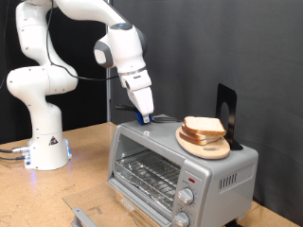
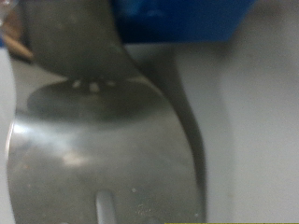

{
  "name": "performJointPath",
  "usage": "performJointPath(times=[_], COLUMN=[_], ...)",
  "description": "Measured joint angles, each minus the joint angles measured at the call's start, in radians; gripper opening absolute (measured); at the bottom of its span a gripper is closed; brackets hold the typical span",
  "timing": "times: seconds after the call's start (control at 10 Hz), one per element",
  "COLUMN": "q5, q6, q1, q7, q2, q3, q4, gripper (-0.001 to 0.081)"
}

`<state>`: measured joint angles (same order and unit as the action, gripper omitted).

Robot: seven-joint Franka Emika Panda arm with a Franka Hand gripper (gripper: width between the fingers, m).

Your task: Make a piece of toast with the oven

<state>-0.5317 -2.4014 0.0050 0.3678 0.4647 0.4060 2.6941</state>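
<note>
Tool low on oven roof, blue fingertips touching metal, closed on a handle; toast on wooden plate toward roof's right end; approach slice slowly, level

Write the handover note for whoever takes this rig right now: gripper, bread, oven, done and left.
Gripper: down on the oven top, near its rear corner at the exterior view's left. Its blue fingertips are at a dark handle lying flat there; they are closed on it. The wrist view shows a metal spatula blade close below the camera.
Bread: the slices sit stacked on a wooden plate on the oven top; a black stand is behind them.
Oven: door appears open, wire rack bare.
Done: no slice moved yet.
Left: no bread is in the oven and nothing is toasted.
</note>
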Motion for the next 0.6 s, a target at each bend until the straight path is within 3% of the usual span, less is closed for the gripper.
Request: performJointPath(times=[0.6], q5=[-0.018], q6=[0.164], q1=[-0.005], q7=[0.0], q2=[0.134], q3=[-0.069], q4=[-0.021], gripper=[0.0358])
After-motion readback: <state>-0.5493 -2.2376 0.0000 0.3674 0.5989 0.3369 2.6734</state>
